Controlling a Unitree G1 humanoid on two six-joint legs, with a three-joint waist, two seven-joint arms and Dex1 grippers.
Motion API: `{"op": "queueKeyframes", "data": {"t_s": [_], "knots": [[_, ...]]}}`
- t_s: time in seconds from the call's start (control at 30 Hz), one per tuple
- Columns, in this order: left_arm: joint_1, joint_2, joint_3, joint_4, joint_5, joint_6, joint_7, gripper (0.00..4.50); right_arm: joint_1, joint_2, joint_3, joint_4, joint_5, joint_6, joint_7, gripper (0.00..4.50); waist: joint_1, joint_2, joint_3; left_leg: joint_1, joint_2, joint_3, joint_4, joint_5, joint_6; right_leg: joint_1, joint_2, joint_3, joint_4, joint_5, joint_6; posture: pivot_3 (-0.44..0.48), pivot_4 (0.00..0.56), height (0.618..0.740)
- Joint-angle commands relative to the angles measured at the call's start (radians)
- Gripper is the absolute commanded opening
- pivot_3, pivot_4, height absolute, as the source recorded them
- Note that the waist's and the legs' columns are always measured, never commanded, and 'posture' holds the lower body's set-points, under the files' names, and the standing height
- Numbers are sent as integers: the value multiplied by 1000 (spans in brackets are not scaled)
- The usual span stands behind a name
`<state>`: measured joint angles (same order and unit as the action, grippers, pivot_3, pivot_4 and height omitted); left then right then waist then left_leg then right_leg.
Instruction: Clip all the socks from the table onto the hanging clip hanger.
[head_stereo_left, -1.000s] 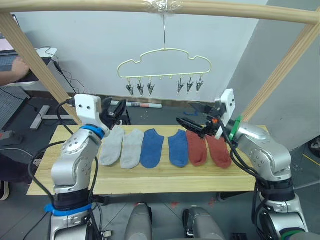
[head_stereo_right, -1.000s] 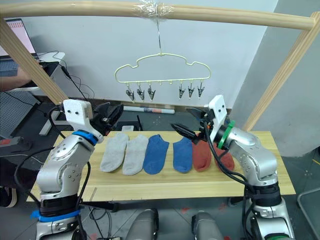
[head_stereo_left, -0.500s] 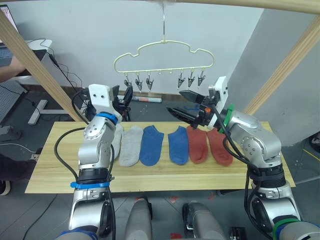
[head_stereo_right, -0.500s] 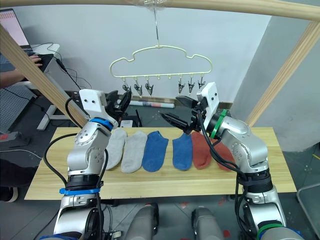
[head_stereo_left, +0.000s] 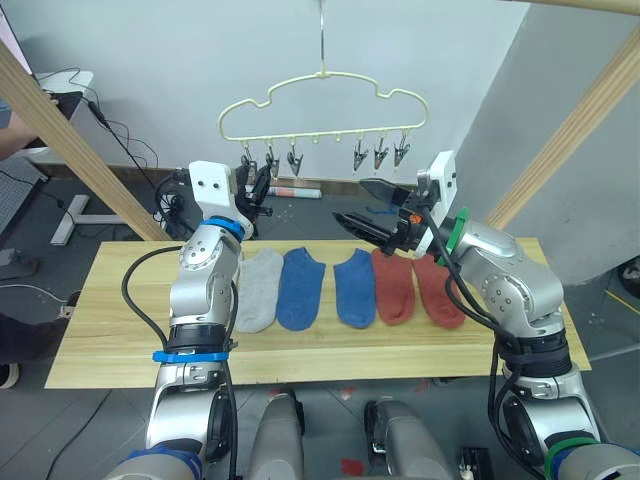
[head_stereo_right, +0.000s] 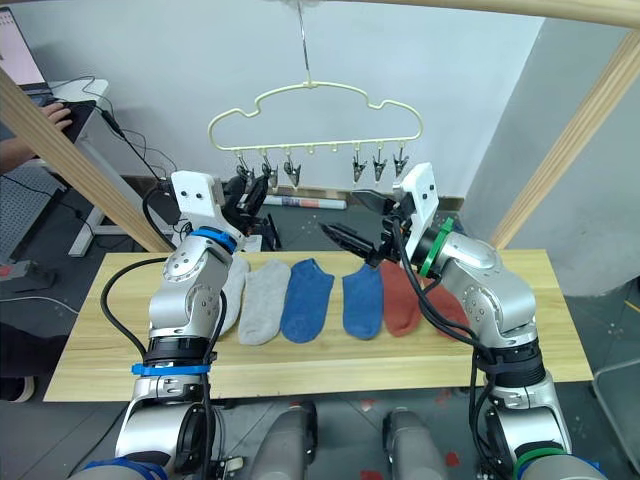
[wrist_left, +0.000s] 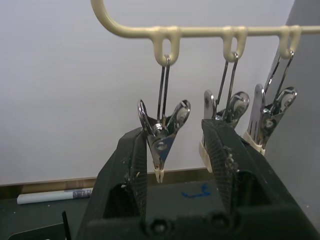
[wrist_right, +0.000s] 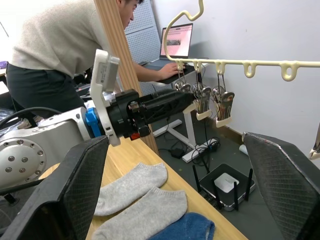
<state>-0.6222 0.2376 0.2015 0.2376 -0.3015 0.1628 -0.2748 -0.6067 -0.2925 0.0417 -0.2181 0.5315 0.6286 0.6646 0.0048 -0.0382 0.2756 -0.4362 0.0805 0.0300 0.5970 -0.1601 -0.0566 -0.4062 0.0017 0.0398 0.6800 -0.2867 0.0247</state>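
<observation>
The pale yellow clip hanger (head_stereo_left: 330, 133) hangs from the top beam with grey metal clips along its bar. My left gripper (head_stereo_left: 257, 180) is raised to its left end. In the left wrist view its open fingers (wrist_left: 132, 165) stand either side of the end clip (wrist_left: 162, 137). On the table (head_stereo_left: 120, 340) lie the socks in a row: a grey one (head_stereo_left: 258, 290) with another grey one (head_stereo_right: 232, 295) partly behind my left arm, two blue (head_stereo_left: 297, 288) (head_stereo_left: 355, 287) and two red (head_stereo_left: 393, 287) (head_stereo_left: 437, 292). My right gripper (head_stereo_left: 365, 205) hovers open and empty above the blue and red socks.
Thick wooden beams slant down at the left (head_stereo_left: 60, 130) and right (head_stereo_left: 570, 130) of the table. A person (wrist_right: 55, 45) works at a laptop (wrist_right: 176, 40) beyond the left beam. A black box (wrist_right: 225, 182) and cables lie on the floor behind the table.
The camera has shifted. My left gripper has moved sideways and slightly down to the hanger's left clips. My right gripper shifted a little and stays open.
</observation>
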Motion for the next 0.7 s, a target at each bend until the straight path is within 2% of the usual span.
{"op": "queueKeyframes", "data": {"t_s": [0.03, 0.7], "knots": [[-25, 16, 6, -52, 6, -23, 3, 1920, -12, 8, -15, -46, 27, -3, -8, 4500, -4, 0, 3, 0, 0, 0, 0, 0, 0, 0, 0, 0, 0, 0, 0, 19, 304, 740], [-28, 35, 0, -81, 43, -54, 8, 1920, -1, 16, -13, -46, 35, 0, -10, 4500, -5, 0, 4, 0, 0, 0, -1, 0, -1, 0, 0, 0, 0, -1, 2, 27, 304, 740]]}}
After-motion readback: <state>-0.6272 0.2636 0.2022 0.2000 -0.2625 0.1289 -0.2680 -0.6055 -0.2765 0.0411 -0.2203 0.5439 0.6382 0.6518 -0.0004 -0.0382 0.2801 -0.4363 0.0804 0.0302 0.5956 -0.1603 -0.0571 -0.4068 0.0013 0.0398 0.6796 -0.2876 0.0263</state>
